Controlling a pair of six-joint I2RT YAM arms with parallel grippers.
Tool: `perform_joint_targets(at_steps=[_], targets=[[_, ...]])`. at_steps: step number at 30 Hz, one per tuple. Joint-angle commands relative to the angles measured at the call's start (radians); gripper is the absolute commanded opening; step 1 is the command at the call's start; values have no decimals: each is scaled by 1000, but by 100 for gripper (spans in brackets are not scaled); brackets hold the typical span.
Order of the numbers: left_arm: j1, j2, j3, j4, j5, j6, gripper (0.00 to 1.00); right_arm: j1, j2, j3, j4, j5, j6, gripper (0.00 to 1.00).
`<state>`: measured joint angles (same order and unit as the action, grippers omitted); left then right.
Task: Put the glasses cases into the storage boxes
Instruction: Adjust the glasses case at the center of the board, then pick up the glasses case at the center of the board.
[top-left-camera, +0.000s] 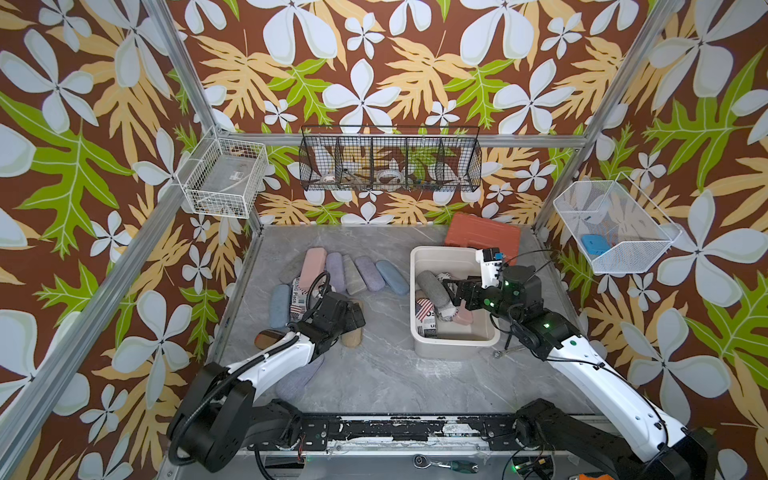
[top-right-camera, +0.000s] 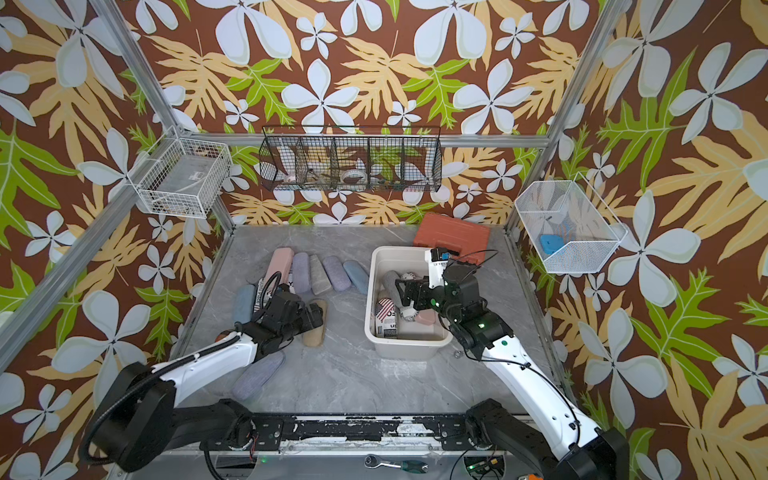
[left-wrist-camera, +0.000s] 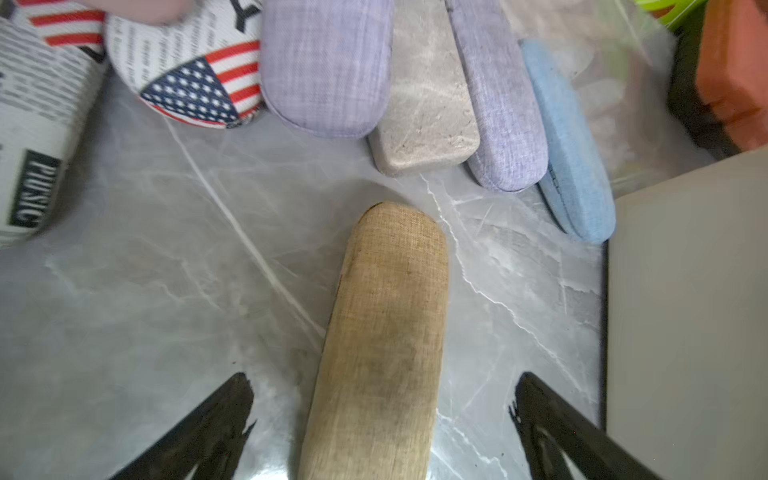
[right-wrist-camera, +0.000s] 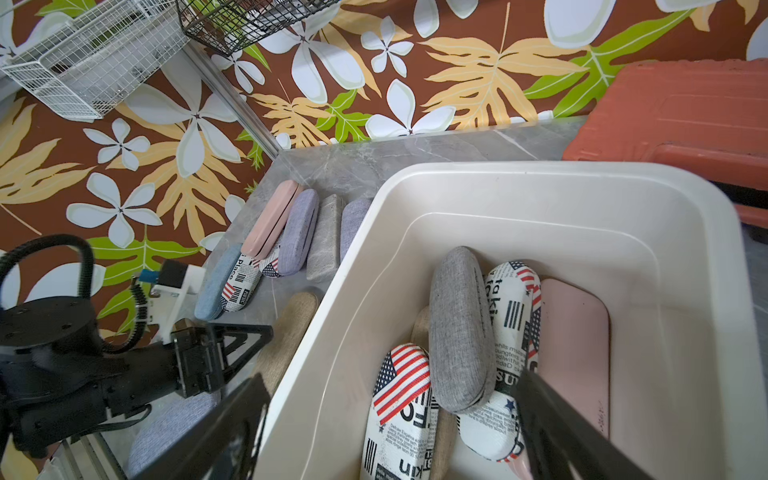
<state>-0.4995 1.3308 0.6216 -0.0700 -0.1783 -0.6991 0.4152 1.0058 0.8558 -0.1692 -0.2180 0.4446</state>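
One newsprint case (left-wrist-camera: 41, 124) w/ "MUSIC"

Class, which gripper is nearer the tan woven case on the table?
Left. The left gripper has its jaws astride the tan woven case; the right gripper hangs over the cream tub.

Robot lab cell: aluminium frame (top-left-camera: 183, 62) and floral-print backdrop (top-left-camera: 374, 62) boxed around a marble-look counter (top-left-camera: 386, 374), black wire basket (top-left-camera: 390, 160) hung above it, mounting rail (top-left-camera: 395, 428) carrying white robot arms (top-left-camera: 602, 382) at its near edge.
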Motion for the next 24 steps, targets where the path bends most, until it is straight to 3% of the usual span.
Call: perform_joint_targets(at_steps=[1, 11, 13, 21, 24], targets=[[-38, 96, 91, -107, -69, 37, 100, 1, -5, 0, 12, -13, -9, 93], [-139, 312, 249, -358, -266, 40, 86, 1, -6, -1, 0, -6, -15, 88], [-152, 327, 250, -369, -260, 36, 85, 1, 2, 5, -1, -9, -16, 84], [-189, 276, 190, -380, -212, 23, 84, 1, 8, 12, 1, -12, -9, 83], [-197, 238, 149, -371, -203, 10, 77, 2, 4, 7, 5, -13, 1, 83]])
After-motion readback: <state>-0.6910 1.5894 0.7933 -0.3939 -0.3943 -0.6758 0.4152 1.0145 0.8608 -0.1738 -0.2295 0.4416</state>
